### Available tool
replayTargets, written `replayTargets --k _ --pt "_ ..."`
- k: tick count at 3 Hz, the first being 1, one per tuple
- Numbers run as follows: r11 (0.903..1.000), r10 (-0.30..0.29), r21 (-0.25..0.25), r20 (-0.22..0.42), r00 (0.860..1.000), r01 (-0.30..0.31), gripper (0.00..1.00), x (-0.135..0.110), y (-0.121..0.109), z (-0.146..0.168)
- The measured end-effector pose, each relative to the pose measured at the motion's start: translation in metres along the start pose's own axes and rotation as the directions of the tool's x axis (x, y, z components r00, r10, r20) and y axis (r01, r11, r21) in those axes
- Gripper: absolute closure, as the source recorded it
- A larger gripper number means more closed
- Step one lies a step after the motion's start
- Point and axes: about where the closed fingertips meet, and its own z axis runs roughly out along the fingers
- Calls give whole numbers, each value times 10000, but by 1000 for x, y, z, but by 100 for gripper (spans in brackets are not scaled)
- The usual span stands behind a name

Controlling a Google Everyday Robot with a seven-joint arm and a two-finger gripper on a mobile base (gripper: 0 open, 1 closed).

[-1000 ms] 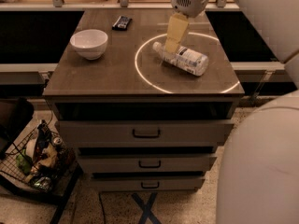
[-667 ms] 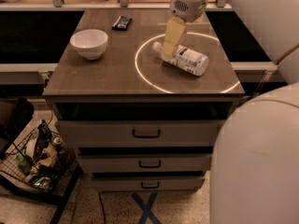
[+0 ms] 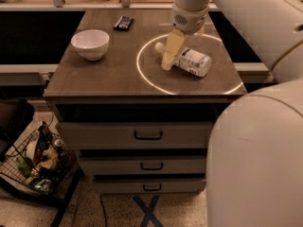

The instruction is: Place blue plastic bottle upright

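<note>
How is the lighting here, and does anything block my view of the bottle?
Camera view: dim, warm light tints everything brown; a bright white ring on the table circles the blue plastic bottle, which lies on its side; the gripper hangs in front of its neck, hiding part of it; the robot arm fills the lower right.

You find the gripper (image 3: 168, 56) low over the tabletop at the neck end of the lying blue plastic bottle (image 3: 195, 62). It covers part of that neck, so you cannot tell whether the two touch. The arm (image 3: 246, 13) runs off the top and right edges. The robot's body (image 3: 255, 164) hides the right ends of the drawers (image 3: 109, 136). The wire basket (image 3: 23, 150) is cut by the left edge, its contents too jumbled to name. The small dark object (image 3: 124, 22) at the back is too small to identify.
</note>
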Motion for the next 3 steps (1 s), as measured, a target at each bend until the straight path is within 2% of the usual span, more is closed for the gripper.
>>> replayTargets --k 1,2,3 --pt "9997 175 -165 -136 9998 -178 0 3 -2 20" --pt "9993 143 -331 7 9999 -143 0 -5 -4 37" --pt "9995 7 -316 197 9998 -1 0 -18 -8 40"
